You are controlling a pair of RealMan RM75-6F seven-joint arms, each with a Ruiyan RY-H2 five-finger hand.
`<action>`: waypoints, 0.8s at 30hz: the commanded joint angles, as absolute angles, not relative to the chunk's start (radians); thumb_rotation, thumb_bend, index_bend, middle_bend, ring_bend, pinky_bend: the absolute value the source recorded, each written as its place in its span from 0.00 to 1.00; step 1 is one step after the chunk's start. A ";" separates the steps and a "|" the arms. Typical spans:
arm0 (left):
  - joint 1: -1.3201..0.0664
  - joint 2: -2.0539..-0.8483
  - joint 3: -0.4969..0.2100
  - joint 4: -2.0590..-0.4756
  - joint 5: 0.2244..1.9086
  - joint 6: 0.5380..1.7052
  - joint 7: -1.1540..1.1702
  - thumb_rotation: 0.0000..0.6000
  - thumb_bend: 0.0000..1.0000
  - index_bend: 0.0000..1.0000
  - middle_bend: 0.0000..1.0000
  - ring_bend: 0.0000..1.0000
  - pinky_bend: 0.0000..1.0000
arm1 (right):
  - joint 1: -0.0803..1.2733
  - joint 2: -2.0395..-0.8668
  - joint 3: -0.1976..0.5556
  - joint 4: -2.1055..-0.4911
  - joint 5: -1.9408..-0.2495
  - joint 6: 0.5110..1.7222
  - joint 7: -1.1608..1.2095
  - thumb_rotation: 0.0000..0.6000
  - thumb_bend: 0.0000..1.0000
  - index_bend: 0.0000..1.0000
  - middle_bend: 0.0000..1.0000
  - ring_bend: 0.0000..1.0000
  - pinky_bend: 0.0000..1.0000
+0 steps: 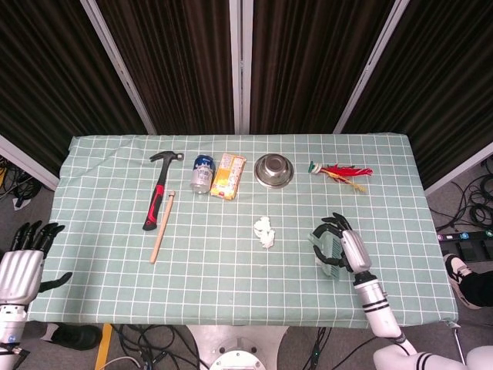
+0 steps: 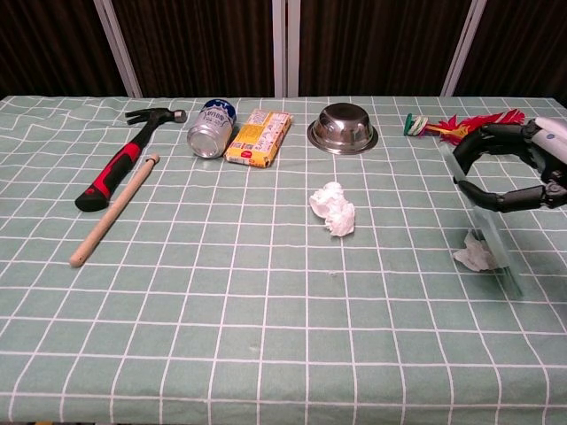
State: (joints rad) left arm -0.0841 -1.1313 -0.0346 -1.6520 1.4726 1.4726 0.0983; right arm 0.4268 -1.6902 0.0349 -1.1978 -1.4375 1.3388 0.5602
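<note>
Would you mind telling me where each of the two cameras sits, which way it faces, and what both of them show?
Head view: sits high above the near table edge, looking steeply down on the whole checked tablecloth; shows the left hand off the table's corner and the right hand holding a green flat scraper.
Chest view: sits low at the near edge, facing across the table toward the dark curtains; only the right hand shows.
Shared: hammer, wooden stick, can, metal bowl, crumpled paper.
</note>
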 commanded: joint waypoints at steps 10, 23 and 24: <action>-0.072 -1.135 -0.029 -1.641 1.477 1.485 0.076 1.00 0.00 0.15 0.12 0.05 0.05 | 0.608 -1.876 0.180 -1.026 -1.459 1.209 0.537 1.00 0.62 0.65 0.57 0.21 0.07; -0.069 -1.135 -0.029 -1.646 1.467 1.481 0.084 1.00 0.00 0.15 0.12 0.05 0.05 | 0.738 -2.023 0.207 -0.822 -1.511 1.181 0.648 1.00 0.62 0.65 0.57 0.21 0.07; -0.069 -1.135 -0.029 -1.646 1.467 1.480 0.085 1.00 0.00 0.15 0.12 0.05 0.05 | 0.740 -2.026 0.205 -0.814 -1.514 1.181 0.652 1.00 0.62 0.65 0.57 0.21 0.07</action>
State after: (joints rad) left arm -0.0690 -1.1346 -0.0288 -1.6465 1.4675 1.4799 0.0850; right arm 0.7343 -2.0194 0.2070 -0.8227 -1.5085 1.1786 0.6460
